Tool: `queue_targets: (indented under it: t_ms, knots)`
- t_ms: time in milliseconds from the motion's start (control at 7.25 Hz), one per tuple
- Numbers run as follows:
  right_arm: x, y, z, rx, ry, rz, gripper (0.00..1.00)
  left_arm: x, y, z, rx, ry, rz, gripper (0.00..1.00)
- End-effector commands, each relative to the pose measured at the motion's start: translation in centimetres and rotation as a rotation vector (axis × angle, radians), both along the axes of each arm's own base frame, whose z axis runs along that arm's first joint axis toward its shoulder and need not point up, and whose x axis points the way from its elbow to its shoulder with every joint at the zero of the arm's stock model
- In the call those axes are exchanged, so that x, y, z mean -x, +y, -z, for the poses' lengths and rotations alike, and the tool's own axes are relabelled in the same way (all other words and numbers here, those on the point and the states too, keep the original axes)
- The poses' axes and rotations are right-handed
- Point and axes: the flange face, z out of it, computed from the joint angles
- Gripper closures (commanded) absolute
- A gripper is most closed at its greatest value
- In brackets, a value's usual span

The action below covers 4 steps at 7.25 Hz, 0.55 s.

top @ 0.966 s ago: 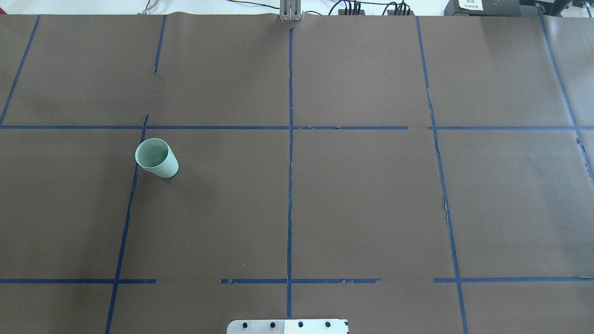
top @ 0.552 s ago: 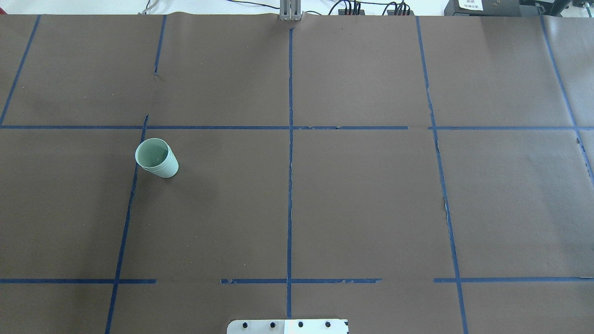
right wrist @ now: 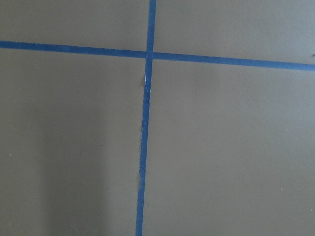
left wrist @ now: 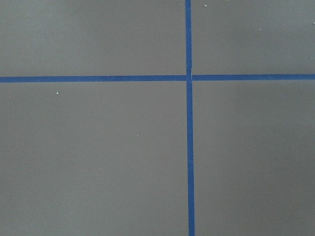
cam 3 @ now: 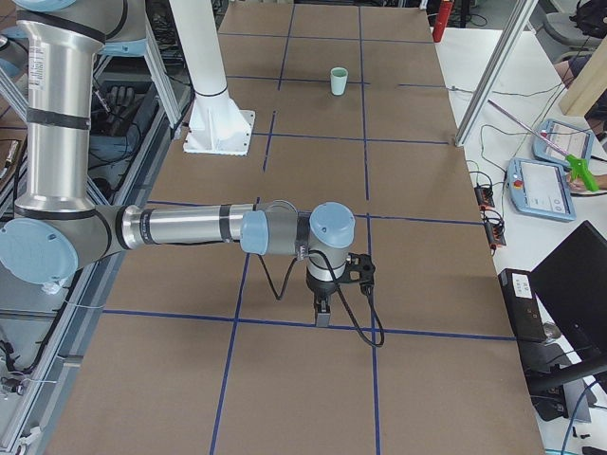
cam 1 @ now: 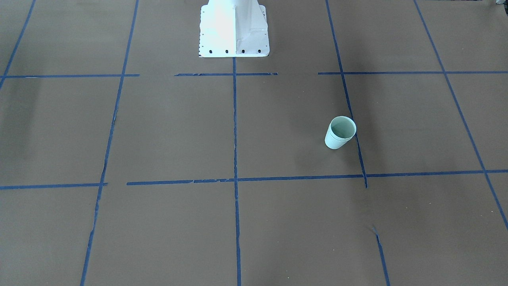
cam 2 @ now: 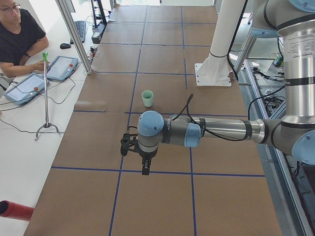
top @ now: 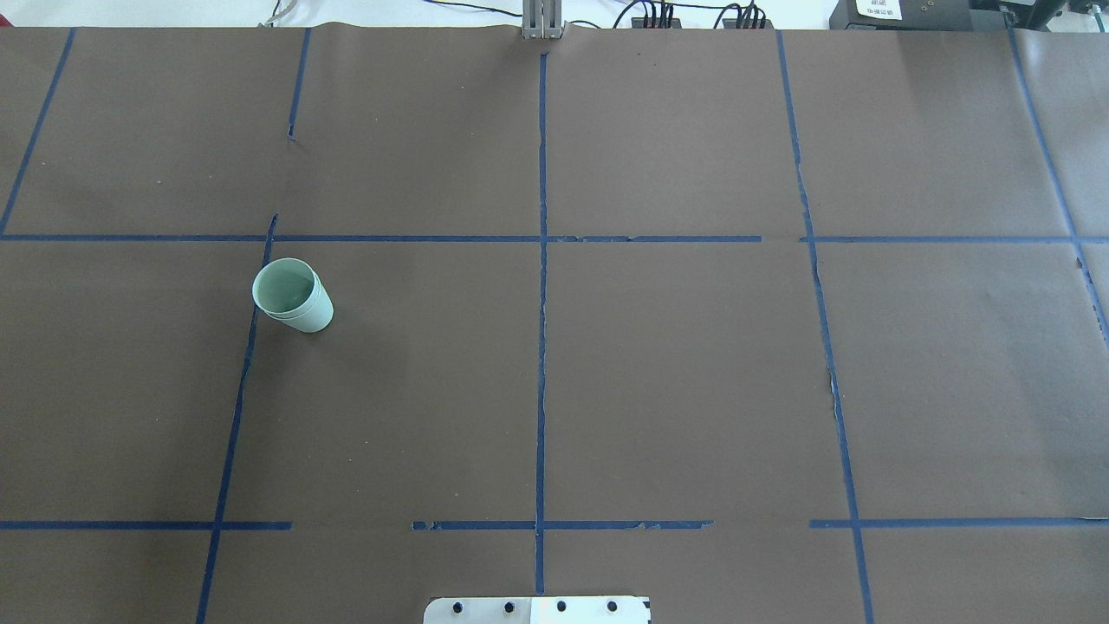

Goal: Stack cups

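The two pale mint-green cups (top: 293, 296) stand nested, one inside the other, upright on the brown table by a blue tape line on my left side. The stack also shows in the front view (cam 1: 340, 133), the exterior left view (cam 2: 147, 98) and the exterior right view (cam 3: 339, 81). My left gripper (cam 2: 146, 169) hangs over the table's left end, far from the cups. My right gripper (cam 3: 324, 313) hangs over the table's right end. Each shows only in a side view, so I cannot tell whether it is open or shut. Both wrist views show only bare table and tape.
The robot's white base plate (top: 537, 609) sits at the near edge of the table. Blue tape lines (top: 541, 260) form a grid on the brown cover. An operator (cam 2: 17, 34) with tablets and a thin stand (cam 2: 46, 93) is beyond the far edge.
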Motion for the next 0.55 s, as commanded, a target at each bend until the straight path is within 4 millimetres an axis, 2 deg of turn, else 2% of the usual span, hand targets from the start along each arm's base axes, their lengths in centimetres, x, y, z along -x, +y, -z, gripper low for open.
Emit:
queue_targets:
  t_ms: [0,414]
  knots:
    - [0.0,0.0,0.01,0.0,-0.001,0.0,0.0,-0.04,-0.16,0.67,0.053,0.003,-0.005,0.0]
    - [-0.02,0.0,0.0,0.0,0.0,0.0,0.0,-0.12,-0.25,1.17,0.044,0.004,-0.008,0.0]
